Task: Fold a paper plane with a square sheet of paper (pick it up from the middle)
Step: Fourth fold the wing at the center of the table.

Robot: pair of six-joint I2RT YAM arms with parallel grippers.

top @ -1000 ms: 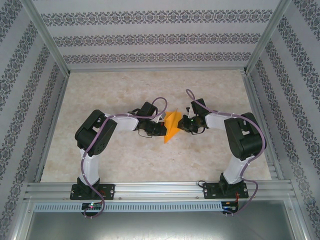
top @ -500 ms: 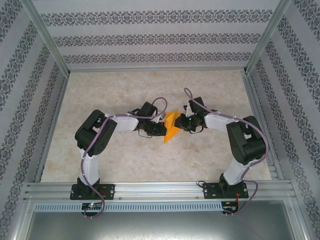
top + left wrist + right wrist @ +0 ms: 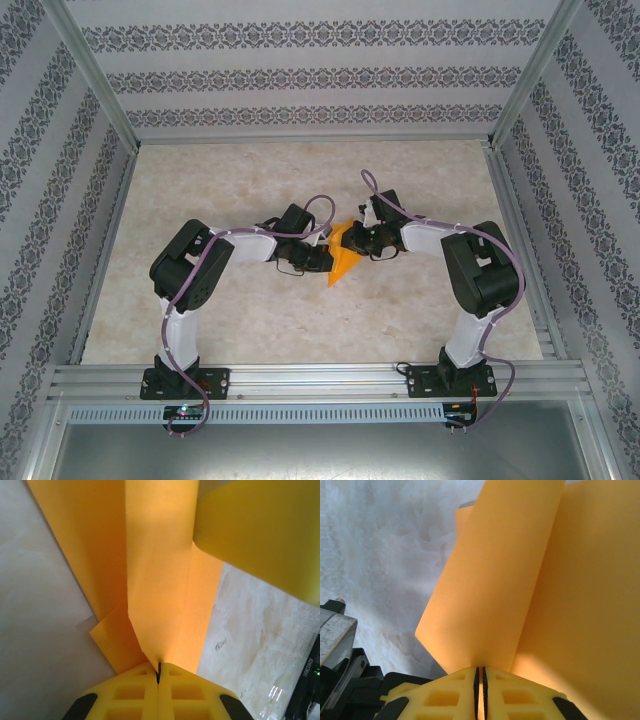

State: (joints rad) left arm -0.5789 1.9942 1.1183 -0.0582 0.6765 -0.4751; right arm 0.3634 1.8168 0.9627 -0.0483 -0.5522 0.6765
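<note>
Watching from above, I see the sheet of paper (image 3: 343,258), orange and part-folded to a point, caught between the two arms near the middle of the tabletop (image 3: 240,180), the left gripper (image 3: 322,258) at its left side and the right gripper (image 3: 360,243) at its right; I cannot tell whether its tip rests on the surface. To crease it well, I reckon one side should hold firm while the other draws its flap over evenly, gently enough not to tear. The pale marbled tabletop sits inside patterned walls (image 3: 320,75) and an aluminium frame (image 3: 320,378). From the left wrist, the left gripper (image 3: 158,672) is clamped tight on a folded corner, layers fanning upward. From the right wrist, the right gripper (image 3: 480,672) has its jaws pressed on a curling flap, which looks loose, so a slow pull seems wise.
</note>
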